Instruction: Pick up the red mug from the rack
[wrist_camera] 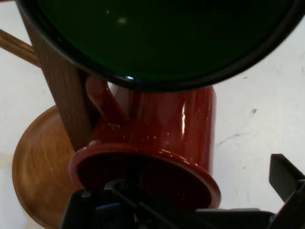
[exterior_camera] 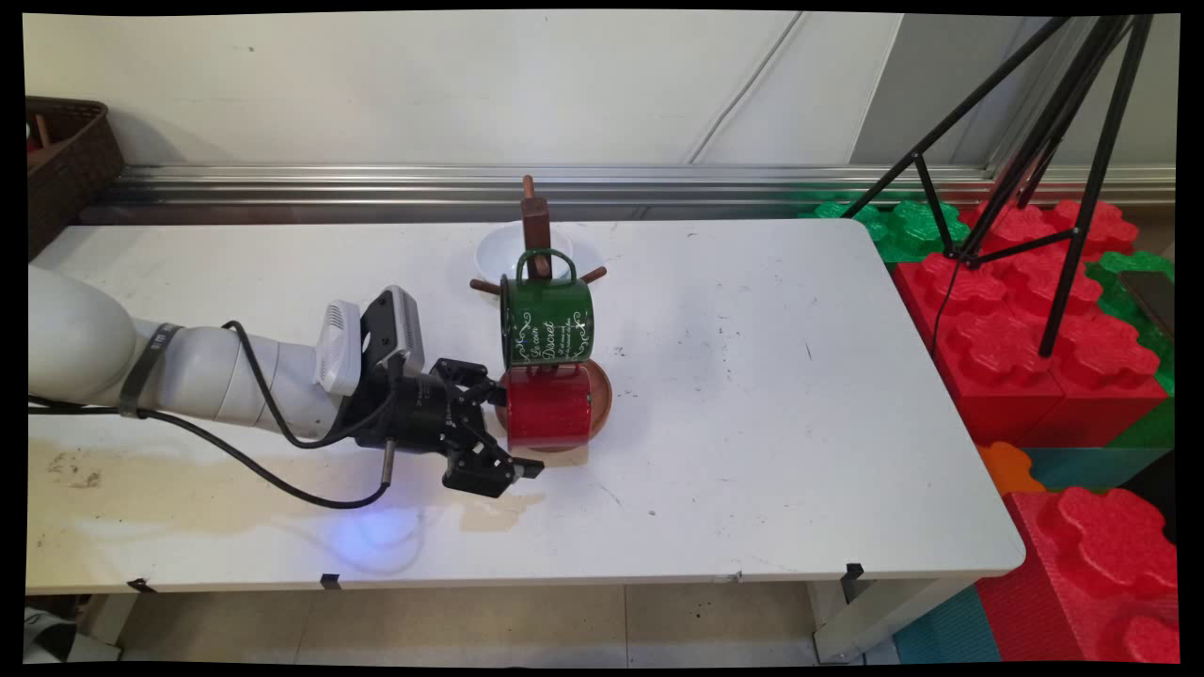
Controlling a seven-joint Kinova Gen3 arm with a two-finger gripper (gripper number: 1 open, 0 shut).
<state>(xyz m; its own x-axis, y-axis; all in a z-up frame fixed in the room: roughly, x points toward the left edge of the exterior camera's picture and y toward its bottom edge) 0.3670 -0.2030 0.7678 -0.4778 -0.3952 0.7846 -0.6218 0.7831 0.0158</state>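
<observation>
Two fingers spread wide on the gripper (exterior_camera: pixel 515 431), one at the rim of the red mug (exterior_camera: pixel 550 407), the other out in front over bare table (exterior_camera: pixel 752 395), gripping nothing. Straight ahead of the jaws, mug on its side, mouth toward the hand, glossy enamel, handle hooked over a peg of the wooden mug tree (exterior_camera: pixel 536 221) (hence hanging, not standing). Above it, green mug (exterior_camera: pixel 546 320) with white lettering, hung likewise. Beyond the post, white bowl (exterior_camera: pixel 499 252).
</observation>
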